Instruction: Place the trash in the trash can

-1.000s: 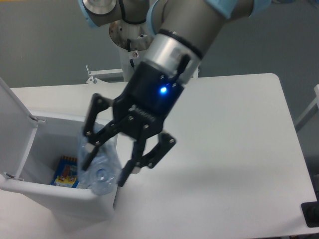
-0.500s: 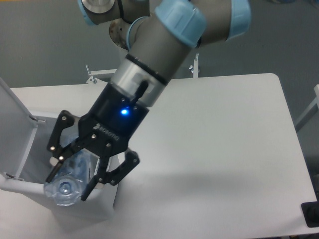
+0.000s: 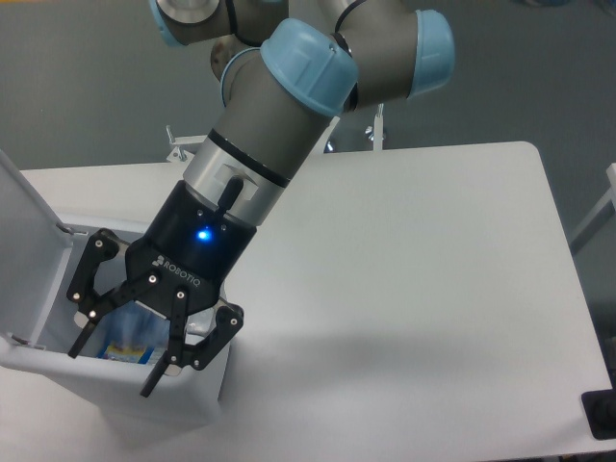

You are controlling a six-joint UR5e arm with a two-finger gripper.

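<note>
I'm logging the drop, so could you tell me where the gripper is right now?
The gripper hangs open over the trash can at the image's lower left.

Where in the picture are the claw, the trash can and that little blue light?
claw point(image 3: 114, 359): fixed camera view, gap midway between its fingertips.
trash can point(image 3: 125, 389): fixed camera view, white front wall.
blue light point(image 3: 201, 235): fixed camera view, glowing spot on the claw's black body.
</note>
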